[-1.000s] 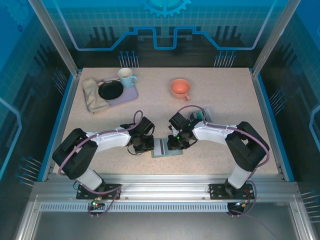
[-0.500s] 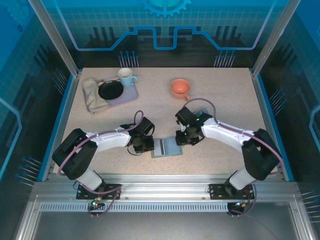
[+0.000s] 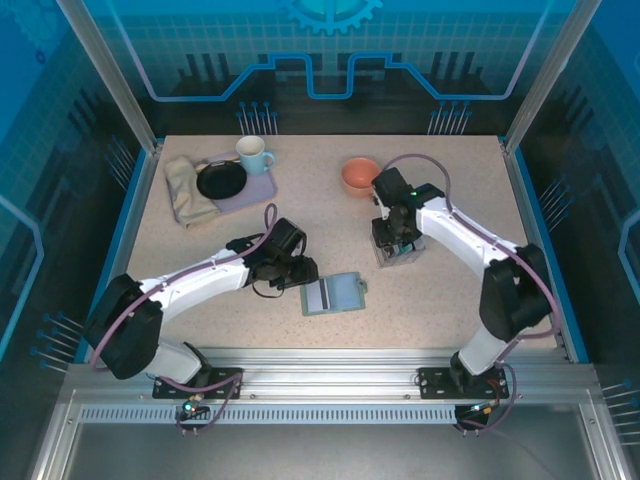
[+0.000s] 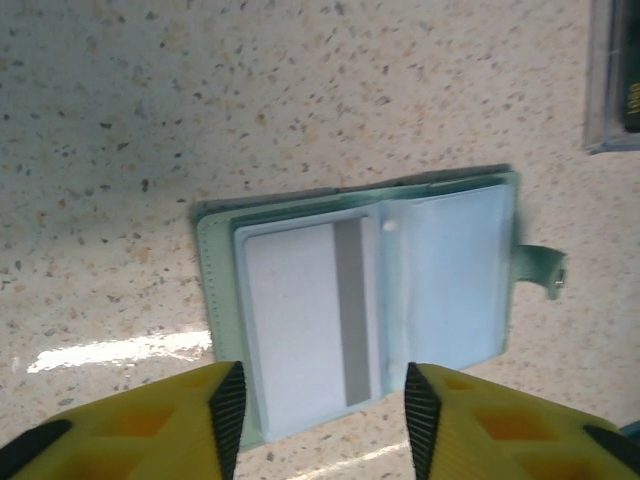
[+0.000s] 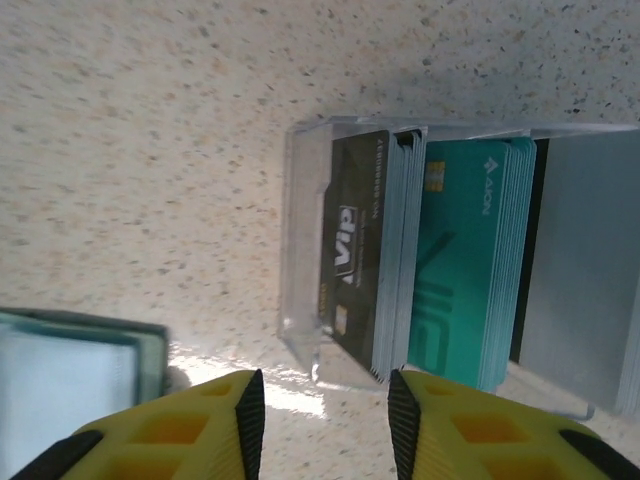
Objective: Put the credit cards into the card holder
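The card holder [image 3: 335, 294] lies open on the table near the front middle. In the left wrist view the card holder [image 4: 450, 270] has a white card [image 4: 290, 310] with a grey stripe in its left pocket. My left gripper [image 4: 320, 420] is open just short of the holder's near edge, with nothing between its fingers; from above, the left gripper [image 3: 302, 273] sits at the holder's left. My right gripper [image 5: 325, 420] is open over a clear box [image 5: 305, 250] holding stacks of credit cards: dark [image 5: 355, 260], teal [image 5: 460, 260] and grey [image 5: 585, 270].
An orange cup [image 3: 360, 176] stands behind the right gripper [image 3: 393, 242]. At the back left, a lilac tray [image 3: 258, 190] carries a black plate [image 3: 221, 181] and a light blue mug [image 3: 254, 154], with a folded cloth [image 3: 185, 190] beside it.
The right arm has swung from the holder back and right to the clear box, its jaws opening. The left gripper has opened and drawn slightly away from the holder.
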